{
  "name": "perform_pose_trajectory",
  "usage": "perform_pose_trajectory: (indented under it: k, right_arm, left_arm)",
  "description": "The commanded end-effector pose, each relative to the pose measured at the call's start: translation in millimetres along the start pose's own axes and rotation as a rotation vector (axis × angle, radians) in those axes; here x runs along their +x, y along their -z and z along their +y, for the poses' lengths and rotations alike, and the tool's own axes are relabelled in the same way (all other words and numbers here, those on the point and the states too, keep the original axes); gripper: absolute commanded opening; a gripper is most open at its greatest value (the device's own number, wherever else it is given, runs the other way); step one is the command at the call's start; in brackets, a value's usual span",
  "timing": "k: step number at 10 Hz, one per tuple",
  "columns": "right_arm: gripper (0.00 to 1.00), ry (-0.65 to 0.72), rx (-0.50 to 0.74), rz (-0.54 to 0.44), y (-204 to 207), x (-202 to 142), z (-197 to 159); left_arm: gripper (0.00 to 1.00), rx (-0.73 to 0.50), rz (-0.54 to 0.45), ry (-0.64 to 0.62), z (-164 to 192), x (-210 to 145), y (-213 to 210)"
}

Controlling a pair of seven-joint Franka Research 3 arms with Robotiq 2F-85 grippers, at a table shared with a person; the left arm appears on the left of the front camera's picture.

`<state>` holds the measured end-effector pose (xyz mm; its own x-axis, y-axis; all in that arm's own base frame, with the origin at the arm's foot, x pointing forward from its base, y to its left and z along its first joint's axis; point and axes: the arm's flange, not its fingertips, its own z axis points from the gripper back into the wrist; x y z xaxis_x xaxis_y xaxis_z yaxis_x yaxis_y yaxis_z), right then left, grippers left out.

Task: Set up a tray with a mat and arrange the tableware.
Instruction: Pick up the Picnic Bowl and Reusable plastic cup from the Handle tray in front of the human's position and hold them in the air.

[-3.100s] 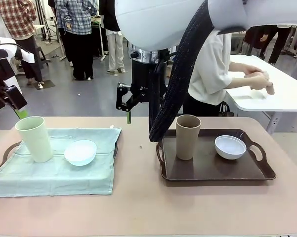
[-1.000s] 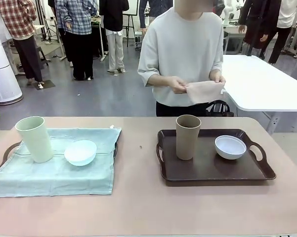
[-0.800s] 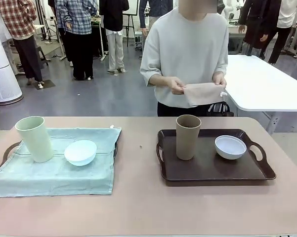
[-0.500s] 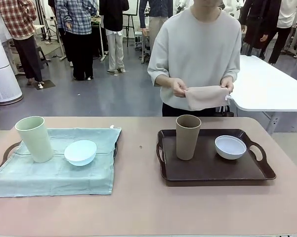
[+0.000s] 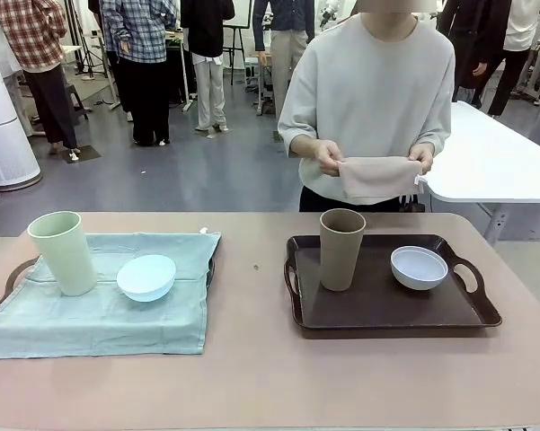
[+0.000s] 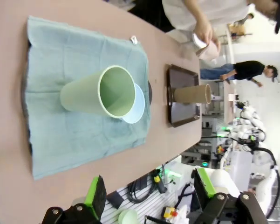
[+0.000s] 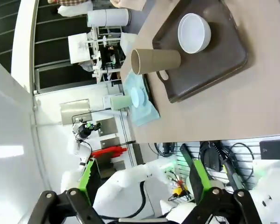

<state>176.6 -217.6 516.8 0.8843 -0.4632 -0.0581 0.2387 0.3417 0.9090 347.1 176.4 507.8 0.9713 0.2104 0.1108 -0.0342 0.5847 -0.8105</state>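
**A:** both claws gaping, empty: left gripper (image 6: 149, 191), right gripper (image 7: 140, 177), off the desk's (image 5: 252, 377) near edge.

**B:** yep, green tumbler (image 5: 63, 253) and blue bowl (image 5: 146, 277) on the mat (image 5: 99, 319), left end. Then brown tumbler (image 5: 341, 249) and white bowl (image 5: 419, 267) on the tray (image 5: 386, 310), right. Bare desk between. Front view adds the person's cloth (image 5: 377, 177).

No readable text, no labels, brands, numbers or signs

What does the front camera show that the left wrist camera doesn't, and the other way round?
Front view: the person's two hands holding a beige cloth in full, and the white bowl plainly on the brown tray. Left wrist view: that arm's open jaws with green pads, and a look into the empty pale green tumbler. Both: the green mat, that tumbler, the light blue bowl, the brown tumbler on its tray.
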Motion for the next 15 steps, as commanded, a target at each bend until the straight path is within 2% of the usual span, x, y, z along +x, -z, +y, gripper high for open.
perform_pose_trajectory:
  k: [1, 3, 4, 5, 6, 15]
  right_arm:
    - [1.00, 0.009, 0.017, 0.009, -20, -3, -15]
    - [1.00, 0.027, -0.021, 0.034, -21, -6, -19]
    - [1.00, 0.015, -0.037, 0.055, -17, -7, -16]
    - [1.00, 0.038, 0.009, 0.009, -18, -7, -16]
    - [1.00, 0.038, 0.009, 0.009, -18, -7, -16]
    - [1.00, 0.038, 0.009, 0.009, -18, -7, -16]
  left_arm:
    - [1.00, -0.043, -0.004, -0.004, 11, -3, -17]
    - [1.00, -0.019, 0.149, 0.017, 13, -8, -28]
    - [1.00, 0.015, 0.174, 0.033, 6, -10, -30]
    - [1.00, 0.044, 0.168, 0.061, 1, -12, -32]
    - [1.00, -0.019, 0.118, -0.014, 8, -14, -21]
    - [1.00, -0.019, 0.118, -0.014, 8, -14, -21]
